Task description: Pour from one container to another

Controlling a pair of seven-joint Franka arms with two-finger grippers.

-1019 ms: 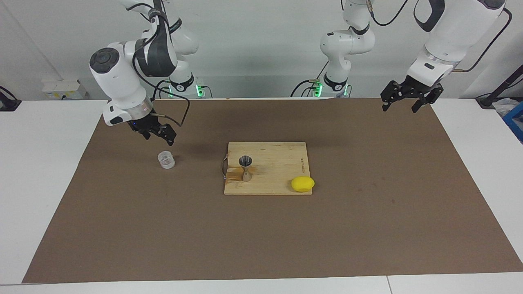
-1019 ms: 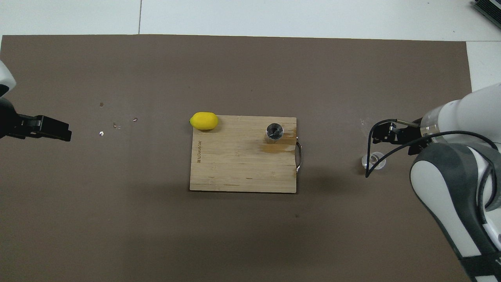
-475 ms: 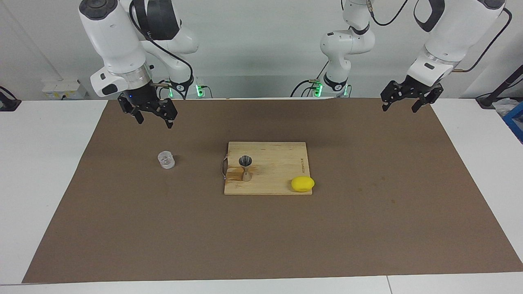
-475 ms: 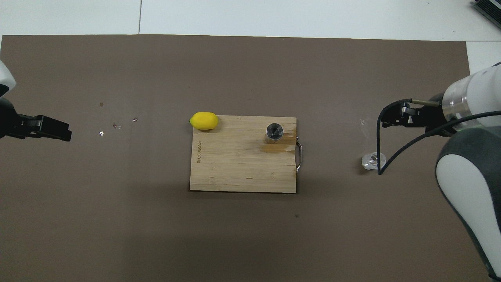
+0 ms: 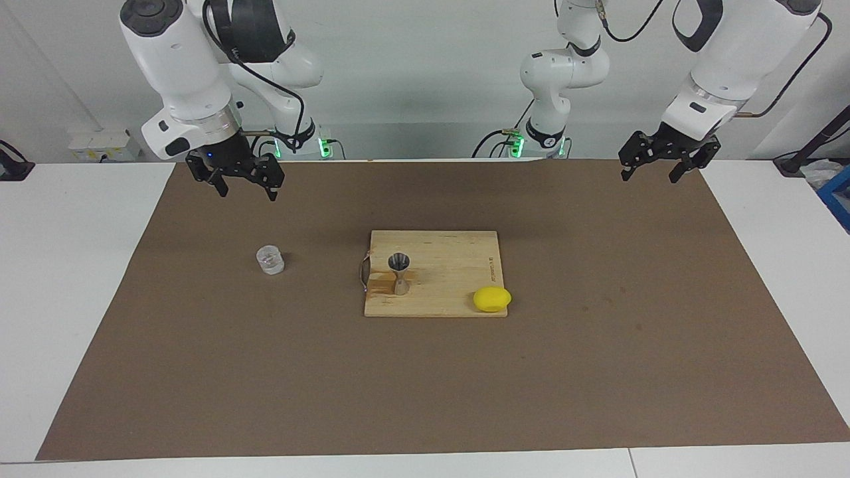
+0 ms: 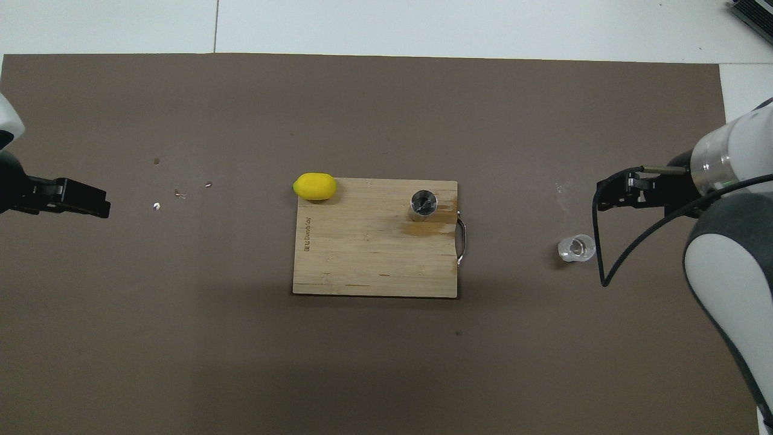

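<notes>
Right arm retracted from the clear cup

The right gripper (image 5: 242, 187), a second ago lower but already well above the clear cup (image 5: 270, 259), now hangs raised and well apart from it, jaws spread, over the brown mat (image 5: 199, 332).

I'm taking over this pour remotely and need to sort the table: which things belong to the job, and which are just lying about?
For the job:
- clear cup, upright on the brown mat toward the right arm's end
- metal jigger, upright on the cutting board
- right end effector, open, empty

Lying about:
- lemon at the board's corner
- left end effector, open, waiting
</notes>
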